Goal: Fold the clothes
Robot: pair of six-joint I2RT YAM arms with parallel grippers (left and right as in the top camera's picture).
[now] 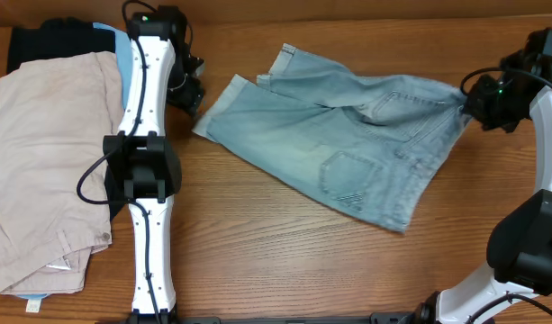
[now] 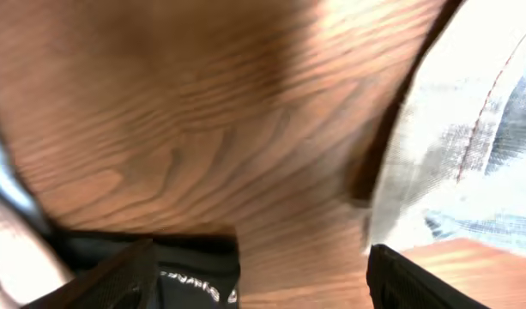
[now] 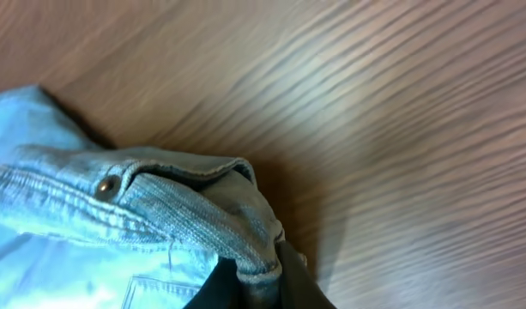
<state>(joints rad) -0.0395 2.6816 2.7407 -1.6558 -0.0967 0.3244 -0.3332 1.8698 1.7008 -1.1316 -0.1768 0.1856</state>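
Note:
The clothes, light blue denim shorts (image 1: 348, 135), lie spread back-up across the middle of the table, cuffed legs to the left and waistband to the right. My left gripper (image 1: 193, 90) hovers just off the left leg's cuff. In the left wrist view it (image 2: 261, 257) is open with bare wood and a bit of a black garment between its fingers (image 2: 408, 279), and the shorts' pale hem (image 2: 468, 129) lies to the right. My right gripper (image 1: 469, 101) is at the waistband's right end. In the right wrist view it (image 3: 261, 283) is shut on a bunched fold of the waistband (image 3: 202, 206), which is lifted slightly.
A pile of beige trousers (image 1: 41, 162) fills the table's left side, with a black garment (image 1: 50, 40) behind it. The black garment with white lettering (image 2: 194, 275) also shows under the left gripper. The left arm (image 1: 145, 171) runs between the pile and the shorts.

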